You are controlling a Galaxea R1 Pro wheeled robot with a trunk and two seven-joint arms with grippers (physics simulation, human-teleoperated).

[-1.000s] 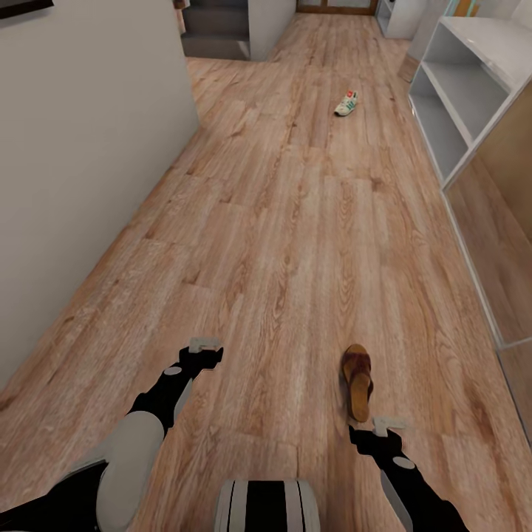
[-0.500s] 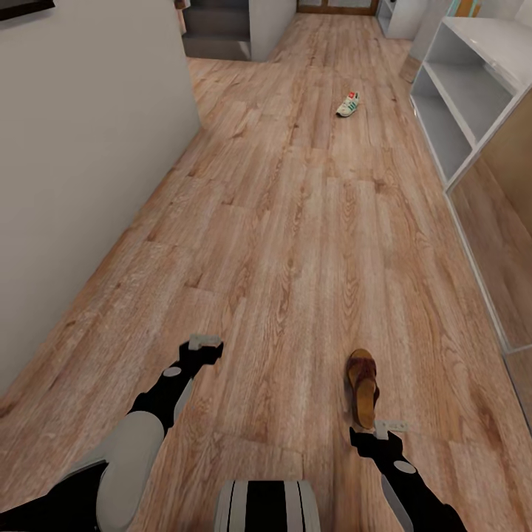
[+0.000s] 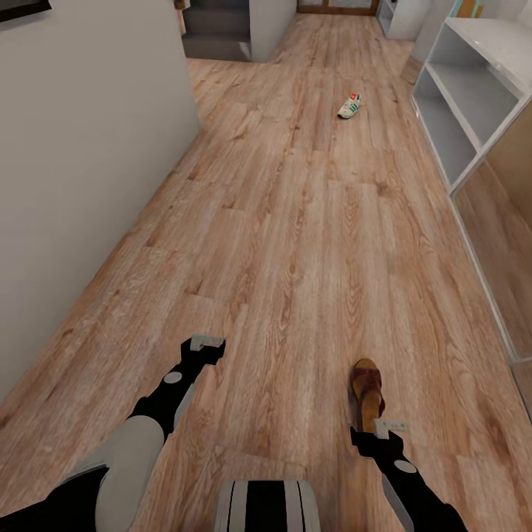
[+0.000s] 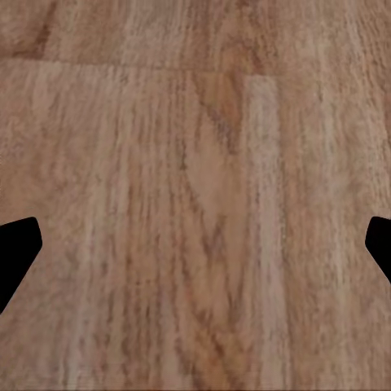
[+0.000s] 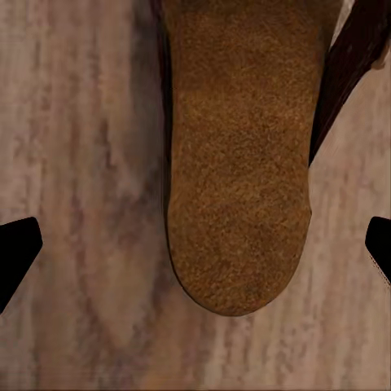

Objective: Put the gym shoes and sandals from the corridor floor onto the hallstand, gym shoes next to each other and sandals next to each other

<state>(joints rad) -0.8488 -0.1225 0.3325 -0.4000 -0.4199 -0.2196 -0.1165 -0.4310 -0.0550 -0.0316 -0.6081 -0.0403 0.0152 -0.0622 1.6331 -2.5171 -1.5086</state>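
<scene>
The right gripper (image 3: pixel 389 426) hangs with its jaws spread wide and nothing between them; in the right wrist view its 2 dark fingertips (image 5: pixel 16 248) sit at the far edges with the heel of a brown sandal (image 5: pixel 238 163) centred between them, lying flat on the corridor floor (image 5: pixel 73 122). In the head view that sandal (image 3: pixel 367 391) lies just ahead of the gripper, heel end nearest the robot and strap end pointing away down the corridor.

The sandal looks light, with a fairly stiff sole and a matte, grainy tan footbed that should not slip much. The dark leather strap (image 5: pixel 358 57) is the softer part and would give under a pinch. Closing across the sole's width at the heel or mid-foot seems the surest hold, since the sides are low and the sole lies flush with the planks, so the fingers must reach right down to the floor.

The left gripper (image 3: pixel 206 343) is also wide open and empty, with bare planks under it in the left wrist view (image 4: pixel 195 195).

1 white gym shoe (image 3: pixel 349 106) with green stripes lies well up the corridor, near the hallstand (image 3: pixel 473 81), whose pale open shelves run along the right side. A grey wall (image 3: pixel 81 148) bounds the left. Between them the floor is broad and bare, leaving ample room to drive forward and swing either arm.
</scene>
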